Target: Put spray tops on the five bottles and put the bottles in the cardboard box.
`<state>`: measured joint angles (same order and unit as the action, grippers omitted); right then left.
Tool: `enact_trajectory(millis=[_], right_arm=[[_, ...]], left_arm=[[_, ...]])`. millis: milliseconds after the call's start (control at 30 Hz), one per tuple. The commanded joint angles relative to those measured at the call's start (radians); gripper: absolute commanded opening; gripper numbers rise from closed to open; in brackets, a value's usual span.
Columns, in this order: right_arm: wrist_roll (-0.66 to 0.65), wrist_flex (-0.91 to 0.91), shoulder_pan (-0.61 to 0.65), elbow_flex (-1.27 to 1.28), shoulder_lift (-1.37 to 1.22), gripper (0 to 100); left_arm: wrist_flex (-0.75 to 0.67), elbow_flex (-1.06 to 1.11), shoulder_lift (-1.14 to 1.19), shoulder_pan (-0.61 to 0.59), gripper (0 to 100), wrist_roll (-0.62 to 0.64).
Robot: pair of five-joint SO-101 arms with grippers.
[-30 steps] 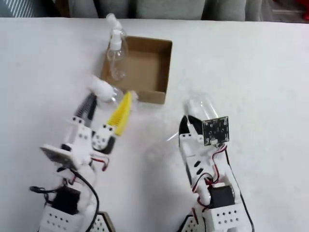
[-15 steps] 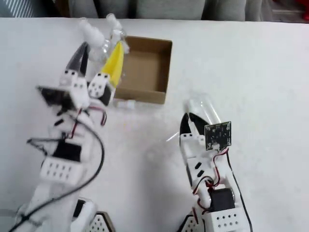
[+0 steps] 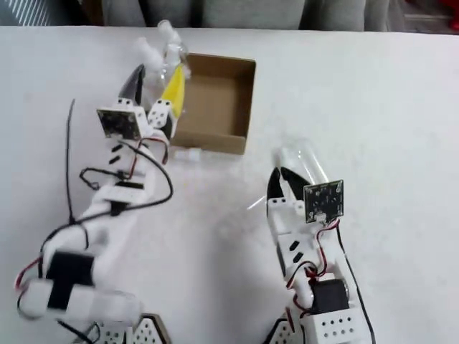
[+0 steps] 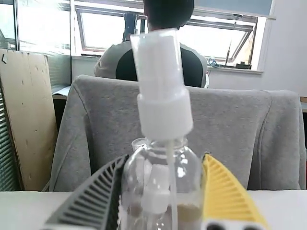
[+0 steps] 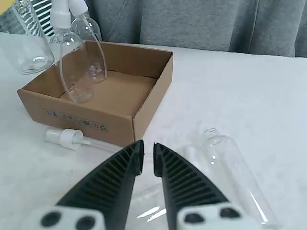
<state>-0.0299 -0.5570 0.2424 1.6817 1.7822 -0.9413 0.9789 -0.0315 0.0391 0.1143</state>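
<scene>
My left gripper [image 3: 154,77] hangs at the far left corner of the cardboard box [image 3: 215,107], shut on a clear bottle [image 4: 160,191] with a white spray top [image 4: 160,86]. The same held bottle [image 5: 29,45] shows beside the box [image 5: 122,98] in the right wrist view. Two capped bottles [image 5: 74,67] lean inside the box against its left wall. A capless bottle [image 5: 230,163] lies on the table just right of my right gripper [image 5: 147,155], which is open and empty. A loose spray top [image 5: 64,136] lies before the box's front wall.
The white table [image 3: 387,107] stretches open to the right of the box. A grey-covered chair back [image 4: 192,129] stands beyond the far table edge. The left arm's cables [image 3: 107,179] loop over the table to the box's left.
My left arm has swung up and away from the box's front to its far left corner, carrying the capped bottle. The loose spray top now shows by the box. The right arm kept still.
</scene>
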Motion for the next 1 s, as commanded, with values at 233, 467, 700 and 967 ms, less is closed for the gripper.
enact_trajectory(millis=[233,467,700,967], right_arm=[[-0.009,0.016,-0.01,0.009,0.015,1.6],[-0.011,0.018,-0.01,0.009,0.015,1.6],[-0.011,0.018,-0.01,0.009,0.015,1.6],[-0.012,0.018,-0.01,0.009,0.015,1.6]], left_arm=[[-0.338,-0.256,0.39,-0.013,2,-0.002],[-0.334,-0.333,0.499,-0.044,2,-0.002],[-0.336,-0.333,0.553,-0.039,2,-0.003],[-0.334,-0.278,0.55,-0.035,2,-0.009]])
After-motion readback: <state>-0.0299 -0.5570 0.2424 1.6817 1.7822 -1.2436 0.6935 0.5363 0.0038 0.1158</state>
